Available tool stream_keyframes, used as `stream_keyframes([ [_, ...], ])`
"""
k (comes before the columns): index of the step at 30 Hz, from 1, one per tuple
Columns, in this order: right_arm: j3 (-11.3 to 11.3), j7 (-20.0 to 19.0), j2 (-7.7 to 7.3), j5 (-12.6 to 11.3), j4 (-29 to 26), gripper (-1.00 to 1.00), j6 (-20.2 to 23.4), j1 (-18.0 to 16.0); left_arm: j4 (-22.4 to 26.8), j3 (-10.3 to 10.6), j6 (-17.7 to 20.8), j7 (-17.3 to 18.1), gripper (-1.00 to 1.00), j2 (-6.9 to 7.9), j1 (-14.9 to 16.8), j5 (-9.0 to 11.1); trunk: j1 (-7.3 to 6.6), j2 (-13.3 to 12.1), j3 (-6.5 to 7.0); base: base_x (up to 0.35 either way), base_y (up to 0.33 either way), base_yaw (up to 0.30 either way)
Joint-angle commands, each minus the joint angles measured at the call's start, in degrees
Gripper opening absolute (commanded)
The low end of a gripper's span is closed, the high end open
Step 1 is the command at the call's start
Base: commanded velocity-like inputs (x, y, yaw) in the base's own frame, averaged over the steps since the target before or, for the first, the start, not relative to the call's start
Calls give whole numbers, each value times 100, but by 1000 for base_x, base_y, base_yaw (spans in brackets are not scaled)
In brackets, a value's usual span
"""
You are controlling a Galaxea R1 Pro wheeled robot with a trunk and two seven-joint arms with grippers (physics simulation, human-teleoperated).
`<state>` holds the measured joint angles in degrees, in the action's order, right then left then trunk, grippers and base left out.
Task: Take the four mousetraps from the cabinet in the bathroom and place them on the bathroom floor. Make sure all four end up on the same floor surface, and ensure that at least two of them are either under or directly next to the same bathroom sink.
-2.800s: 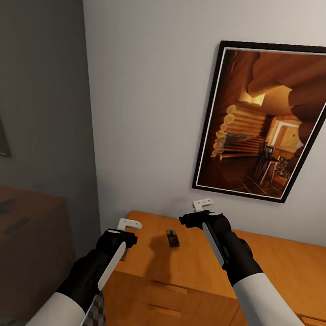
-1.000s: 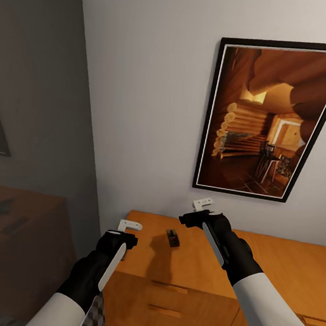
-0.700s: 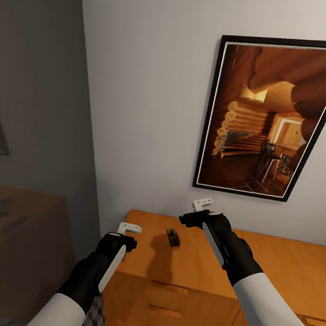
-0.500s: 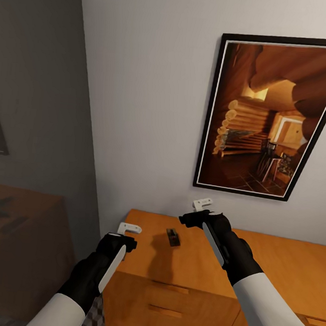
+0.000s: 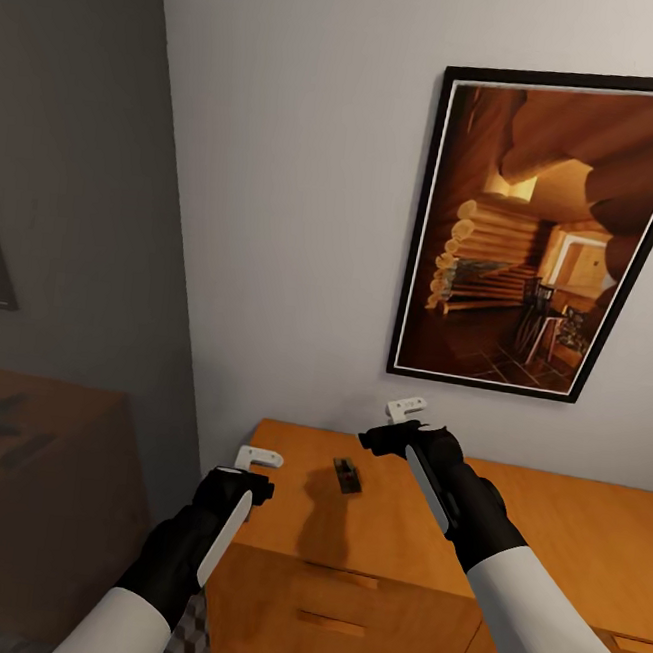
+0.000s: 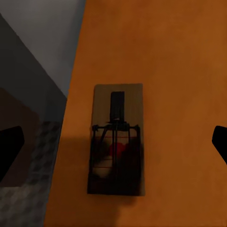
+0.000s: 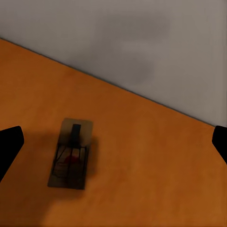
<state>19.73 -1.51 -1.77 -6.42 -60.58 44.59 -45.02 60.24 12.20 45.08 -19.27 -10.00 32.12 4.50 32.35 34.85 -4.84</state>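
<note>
The orange-brown cabinet (image 5: 546,531) stands against the white wall. One small dark mousetrap (image 5: 347,476) lies on its top, between my two hands. In the right wrist view that mousetrap (image 7: 72,153) lies flat ahead of my right gripper (image 5: 395,424), which hovers open above and to the right of it. A second mousetrap (image 6: 116,139) lies near the cabinet's left edge, straight below my left gripper (image 5: 254,468). The left gripper is open, its black fingertips (image 6: 9,151) wide apart on either side of the trap and not touching it.
A framed picture of a log cabin (image 5: 538,228) hangs on the wall above the cabinet. A dark grey wall (image 5: 64,239) stands to the left. The cube-patterned bathroom floor (image 5: 189,634) shows beside the cabinet's left edge, and drawer fronts (image 5: 336,619) face me.
The head view has shifted slightly. My left gripper has sunk a little over the trap at the cabinet's left edge. The right arm and the traps have not moved.
</note>
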Motion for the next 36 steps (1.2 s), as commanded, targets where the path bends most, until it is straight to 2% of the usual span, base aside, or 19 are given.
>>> stream_keyframes([
  [1, 13, 19, -7, -44, -6, 100, 23, -7, 5, 8, 19, -46, 100, 0, 5, 48, 2, 10, -11, 0, 0, 0],
  [29, 14, 19, -8, -35, -15, 100, 9, -7, -3, 23, 22, -26, 100, 0, 5, 49, 2, 10, -11, 0, 0, 0],
  [36, 16, 19, -8, -35, -22, 100, 6, -7, -18, 34, 26, -25, 100, 0, 5, 50, 156, 291, -137, 0, 0, 0],
])
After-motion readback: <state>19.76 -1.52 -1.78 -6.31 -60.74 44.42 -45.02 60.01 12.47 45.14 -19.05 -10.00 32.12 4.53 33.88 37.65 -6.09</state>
